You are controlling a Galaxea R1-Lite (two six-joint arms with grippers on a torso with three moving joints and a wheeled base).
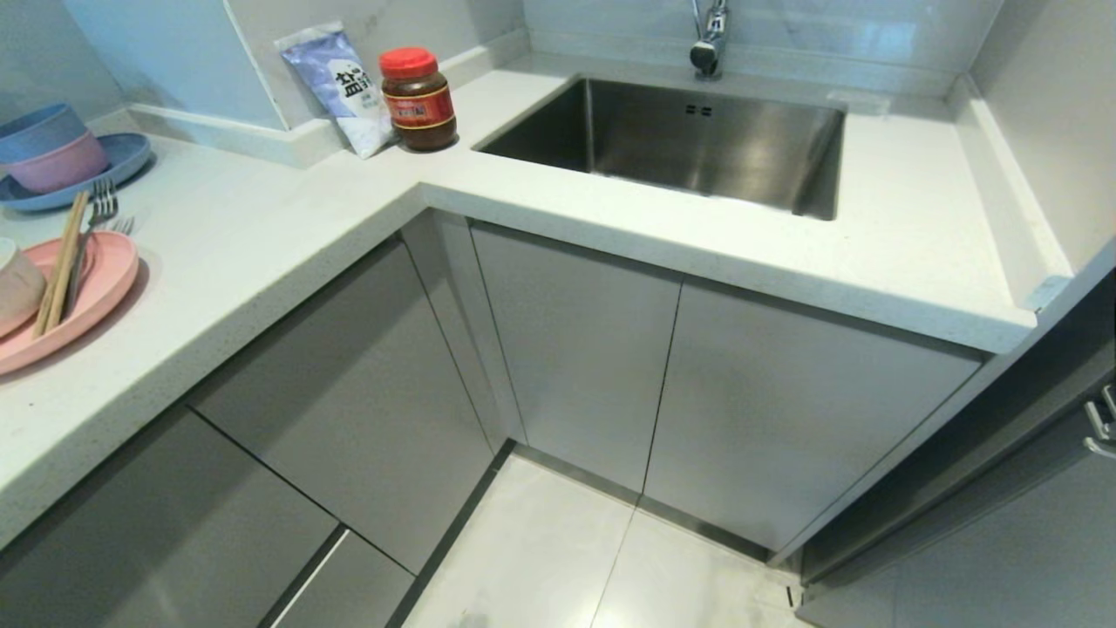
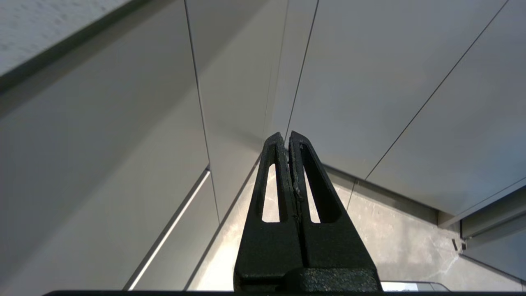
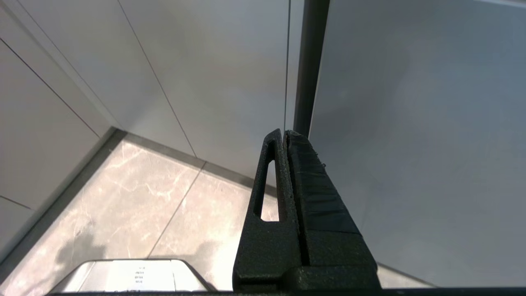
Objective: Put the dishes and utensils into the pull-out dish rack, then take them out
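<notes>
Pink plate (image 1: pixel 96 288) at the left edge of the desk (image 1: pixel 261 235), partly cut off by the frame. On it: cream bowl (image 1: pixel 16 283), only its edge showing, plus chopsticks (image 1: pixel 61 262) and a fork (image 1: pixel 91 235) lying side by side, tips poking past the plate's far rim. Behind it, close by, a blue plate (image 1: pixel 122 161) carrying a pink bowl (image 1: pixel 61 161) with a blue bowl (image 1: pixel 39 129) nested in it.

Corner of the desk: white-and-blue pouch (image 1: pixel 342 87) with Chinese print, leaning on the wall ledge; just beside it a brown jar (image 1: pixel 418 100) with red lid and red label, text too small to read.

Steel sink (image 1: pixel 689 139) set in the desk to the right, empty basin, faucet (image 1: pixel 708 39) above its far edge.

Pull-out rack not visible; grey cabinet fronts (image 1: pixel 575 349) below the desk all closed. Tile floor (image 1: pixel 558 558) under them.

Left gripper (image 2: pixel 286 137) hangs low facing the cabinet fronts, fingers pressed together, nothing in them. Right gripper (image 3: pixel 283 135) likewise pressed together and empty, pointing at a cabinet panel near a dark vertical gap.
</notes>
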